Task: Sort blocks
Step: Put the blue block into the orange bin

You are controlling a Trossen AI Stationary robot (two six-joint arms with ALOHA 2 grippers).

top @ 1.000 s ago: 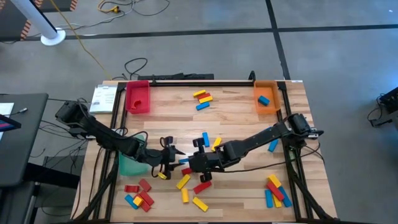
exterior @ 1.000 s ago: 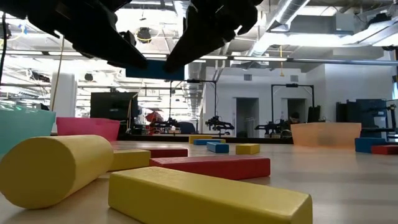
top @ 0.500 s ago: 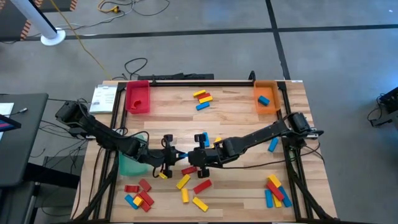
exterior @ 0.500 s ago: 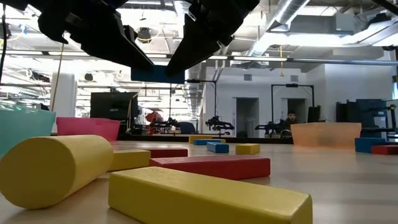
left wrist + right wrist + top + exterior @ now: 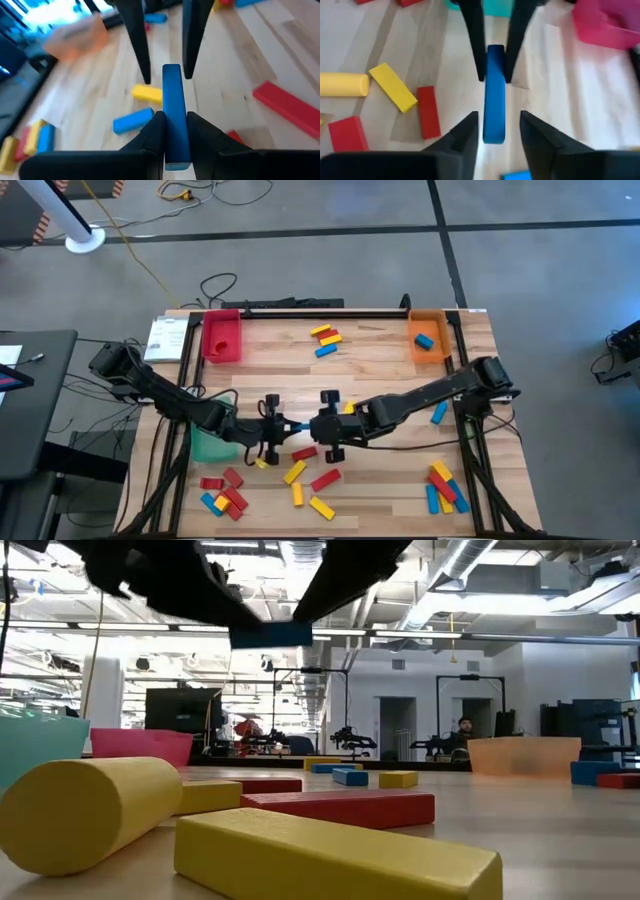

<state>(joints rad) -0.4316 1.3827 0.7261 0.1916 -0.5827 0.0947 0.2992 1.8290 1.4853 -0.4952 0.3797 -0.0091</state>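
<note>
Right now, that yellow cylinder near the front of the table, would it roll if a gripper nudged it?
Probably. The yellow cylinder lies on its curved side on the flat wooden table, so a sideways nudge would likely roll it. The yellow block beside it might stop it. It looks rigid, so it shouldn't deform.

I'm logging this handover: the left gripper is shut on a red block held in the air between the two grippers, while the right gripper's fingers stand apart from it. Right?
Not quite: the block is blue, not red. The left wrist view shows the left gripper shut on the blue block. The rest holds: in the right wrist view the right gripper stands open around it, and the low view shows it in the air.
</note>
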